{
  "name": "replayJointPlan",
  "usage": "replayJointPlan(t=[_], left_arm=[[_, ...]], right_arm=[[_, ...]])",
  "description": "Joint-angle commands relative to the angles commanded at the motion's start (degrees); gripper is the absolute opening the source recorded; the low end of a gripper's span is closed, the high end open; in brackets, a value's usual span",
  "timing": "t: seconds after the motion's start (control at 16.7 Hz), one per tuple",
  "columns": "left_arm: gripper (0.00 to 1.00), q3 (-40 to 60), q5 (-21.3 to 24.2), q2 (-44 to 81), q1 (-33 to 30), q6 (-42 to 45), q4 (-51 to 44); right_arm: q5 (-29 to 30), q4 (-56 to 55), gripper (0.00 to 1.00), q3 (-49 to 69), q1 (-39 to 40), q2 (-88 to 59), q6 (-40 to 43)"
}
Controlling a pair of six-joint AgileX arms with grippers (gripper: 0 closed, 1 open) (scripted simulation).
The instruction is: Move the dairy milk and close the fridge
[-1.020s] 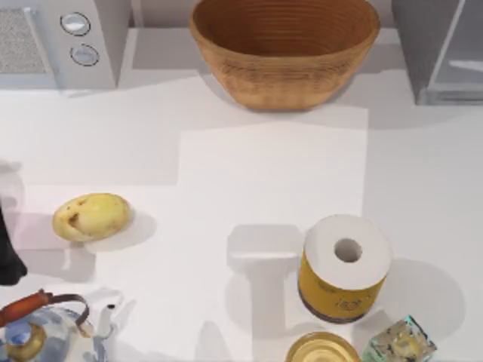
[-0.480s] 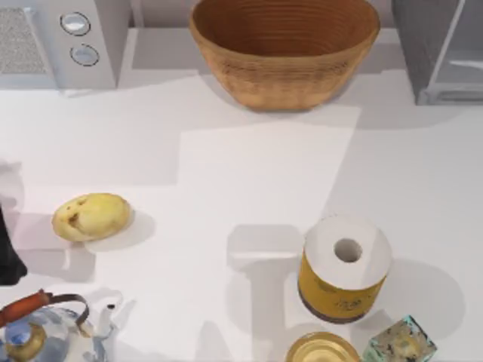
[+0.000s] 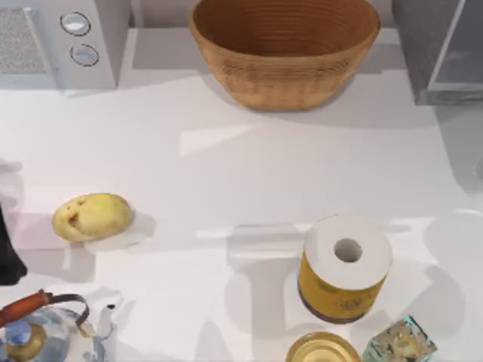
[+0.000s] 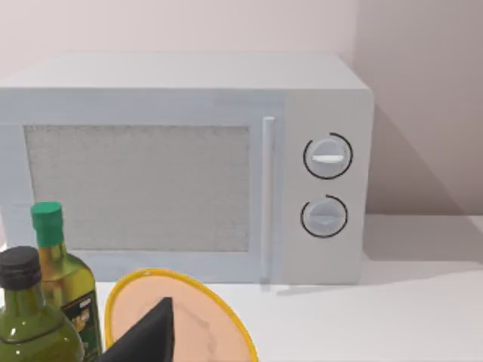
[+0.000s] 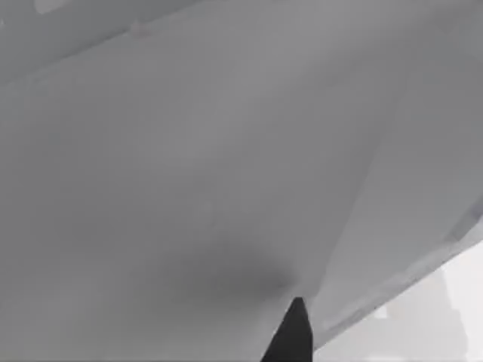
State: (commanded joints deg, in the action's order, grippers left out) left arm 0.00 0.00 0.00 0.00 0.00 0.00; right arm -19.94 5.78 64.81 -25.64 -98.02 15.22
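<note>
The fridge sits at the table's far right corner, with open white surface between it, the wicker basket and the paper roll. In our right wrist view a dark fingertip meets a pale grey fridge panel; we cannot tell how the jaws stand. Our left arm waits at the left edge, near the potato.
</note>
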Motion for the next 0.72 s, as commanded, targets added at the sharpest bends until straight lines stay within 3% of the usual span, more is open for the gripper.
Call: replayJointPlan(t=[0.42, 0.72], left_arm=[[1.0, 0.0, 0.0, 0.0, 0.0, 0.0, 0.0], [1.0, 0.0, 0.0, 0.0, 0.0, 0.0, 0.0]], right_arm=[[16.4, -6.9, 1.0, -5.6, 21.5, 4.3, -12.7], [19.3, -8.4, 1.0, -7.4, 24.4, 5.2, -15.1]])
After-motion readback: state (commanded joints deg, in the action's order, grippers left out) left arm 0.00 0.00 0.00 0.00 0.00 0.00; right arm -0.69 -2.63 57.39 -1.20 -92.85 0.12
